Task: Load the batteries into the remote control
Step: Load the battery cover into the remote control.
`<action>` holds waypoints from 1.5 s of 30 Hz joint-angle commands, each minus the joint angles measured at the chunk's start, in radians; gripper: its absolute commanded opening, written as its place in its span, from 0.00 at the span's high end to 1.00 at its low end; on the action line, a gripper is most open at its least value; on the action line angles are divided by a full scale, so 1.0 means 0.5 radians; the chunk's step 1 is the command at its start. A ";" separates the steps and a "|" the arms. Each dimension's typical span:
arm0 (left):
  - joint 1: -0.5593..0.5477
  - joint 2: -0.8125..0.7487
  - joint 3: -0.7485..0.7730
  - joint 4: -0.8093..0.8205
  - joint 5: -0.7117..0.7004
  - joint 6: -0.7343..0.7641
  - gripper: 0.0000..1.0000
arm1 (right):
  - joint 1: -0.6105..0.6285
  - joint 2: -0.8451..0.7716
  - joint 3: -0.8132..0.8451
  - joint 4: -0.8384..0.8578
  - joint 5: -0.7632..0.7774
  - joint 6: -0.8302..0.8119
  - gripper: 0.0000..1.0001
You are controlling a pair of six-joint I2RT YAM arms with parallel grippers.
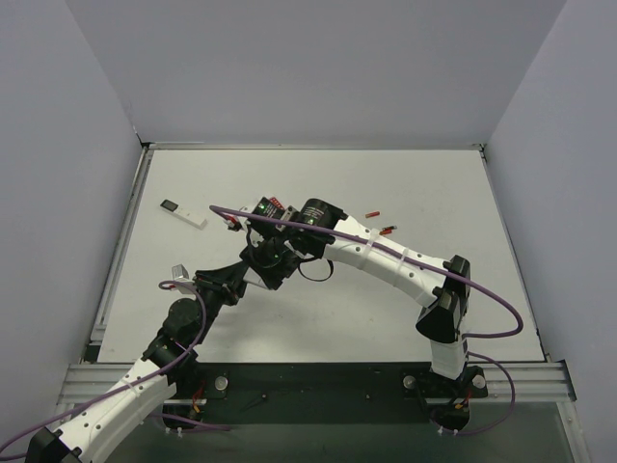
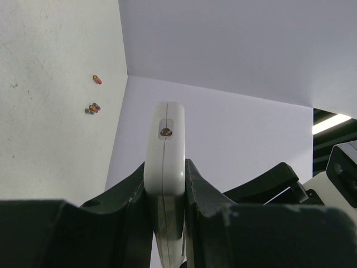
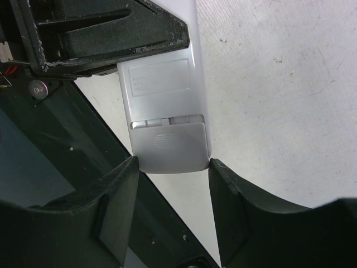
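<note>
Between the fingers of the left gripper (image 2: 165, 166) sits the short, broad white plastic remote control (image 2: 165, 137). It is clamped on its face and back and held clear of the pale bench (image 3: 279, 84). Only its upper part is gripped, probably so that the lower end is free for the other arm to work on.

Directly ahead of the right gripper (image 3: 172, 167), the remote's plain white back faces the wrist camera, with the ribbed grey-white battery cover (image 3: 167, 146) nearest the gripper. This gripper's jaws are partly closed and straddle the narrow sides of the cover end. Each fingertip sits right at a lower corner of the remote, apparently touching it. That hold suits either steadying the body or sliding the cover off towards the gripper. The cover looks partly slid out, so the compartment is judged to be starting to open.

Well beyond the left gripper's fingertips, ahead and to its left, a small cluster of cells (image 2: 92, 108) lies on the bench, with a lone red cell (image 2: 97, 80) a little farther on. One cell in the cluster looks greyish-blue, but it is too small to say whether these are the blue batteries the task needs. Neither gripper holds a cell, so loading has not begun.
</note>
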 commanded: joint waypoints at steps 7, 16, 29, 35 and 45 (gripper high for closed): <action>-0.016 0.015 -0.135 0.266 -0.002 -0.116 1.00 | 0.000 0.031 0.095 -0.144 0.066 0.020 0.50; -0.025 0.064 -0.141 0.346 0.005 -0.119 1.00 | -0.006 0.043 0.114 -0.144 0.084 0.023 0.51; -0.028 0.150 -0.150 0.573 0.038 -0.042 1.00 | -0.043 0.059 0.114 -0.144 0.060 0.066 0.65; -0.028 0.168 -0.147 0.683 0.044 0.007 1.00 | -0.052 0.089 0.095 -0.147 0.066 0.112 0.65; -0.028 0.193 -0.147 0.840 0.051 0.056 1.00 | -0.052 0.099 0.062 -0.144 0.185 0.143 0.50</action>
